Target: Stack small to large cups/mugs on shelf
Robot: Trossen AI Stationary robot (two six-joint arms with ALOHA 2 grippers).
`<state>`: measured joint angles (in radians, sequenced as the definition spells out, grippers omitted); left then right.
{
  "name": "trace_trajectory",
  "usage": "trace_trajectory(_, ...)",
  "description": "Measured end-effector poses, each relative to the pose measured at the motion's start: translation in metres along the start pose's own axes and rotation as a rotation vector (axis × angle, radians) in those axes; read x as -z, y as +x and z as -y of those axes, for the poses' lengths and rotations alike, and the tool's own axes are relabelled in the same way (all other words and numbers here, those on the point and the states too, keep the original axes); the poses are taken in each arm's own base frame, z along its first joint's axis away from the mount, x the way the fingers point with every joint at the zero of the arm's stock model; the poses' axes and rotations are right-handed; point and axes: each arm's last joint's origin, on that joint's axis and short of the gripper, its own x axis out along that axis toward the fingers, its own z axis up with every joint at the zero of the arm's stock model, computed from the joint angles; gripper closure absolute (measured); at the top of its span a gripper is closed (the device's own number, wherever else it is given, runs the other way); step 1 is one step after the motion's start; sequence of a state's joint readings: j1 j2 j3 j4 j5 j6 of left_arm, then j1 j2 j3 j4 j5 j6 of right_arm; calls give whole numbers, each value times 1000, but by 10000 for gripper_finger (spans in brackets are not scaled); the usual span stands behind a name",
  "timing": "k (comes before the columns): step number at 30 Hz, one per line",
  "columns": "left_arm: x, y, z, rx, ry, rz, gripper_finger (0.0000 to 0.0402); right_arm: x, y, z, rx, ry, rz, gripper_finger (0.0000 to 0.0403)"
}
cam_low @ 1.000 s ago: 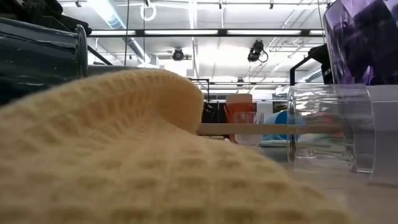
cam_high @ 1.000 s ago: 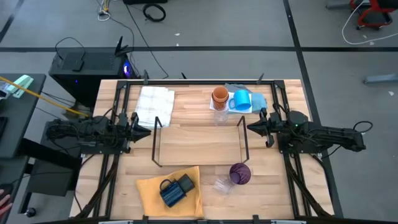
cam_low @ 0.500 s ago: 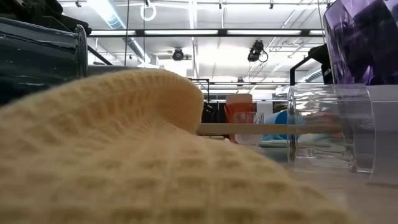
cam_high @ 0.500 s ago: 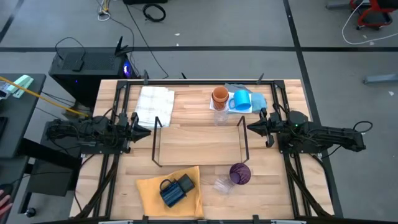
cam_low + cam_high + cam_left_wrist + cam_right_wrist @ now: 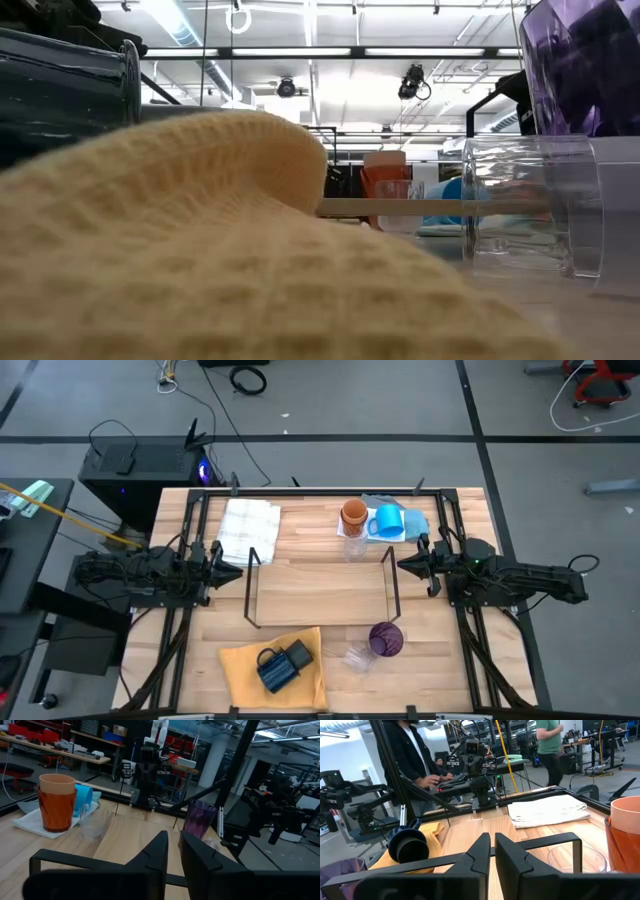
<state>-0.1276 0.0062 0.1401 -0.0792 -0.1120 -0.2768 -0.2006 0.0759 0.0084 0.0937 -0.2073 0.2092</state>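
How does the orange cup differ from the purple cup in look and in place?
The orange cup is warm orange and stands at the far edge of the table, beside the blue mug; the purple cup is translucent violet and stands at the near side, next to a clear glass lying down. Both stand upright, off the shelf.

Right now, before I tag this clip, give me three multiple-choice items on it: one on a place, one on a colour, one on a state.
1. Where does the navy mug lie?
A. on the yellow cloth
B. on the shelf
C. on the white cloth

2. What colour is the cup at the shelf's front right corner?
A. orange
B. purple
C. black

3. What is on the shelf?
A. one mug
B. stacked cups
C. nothing

Answers: 1 A, it lies on its side on that cloth. 2 B, translucent purple. 3 C, the board is bare.
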Motion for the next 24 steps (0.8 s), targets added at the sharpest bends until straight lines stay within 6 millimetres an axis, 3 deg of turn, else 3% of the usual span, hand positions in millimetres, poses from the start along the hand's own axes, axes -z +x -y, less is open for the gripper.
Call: trace_trajectory(24,0,0,0,0,0,0,349,0,0,0,0,0,0,369)
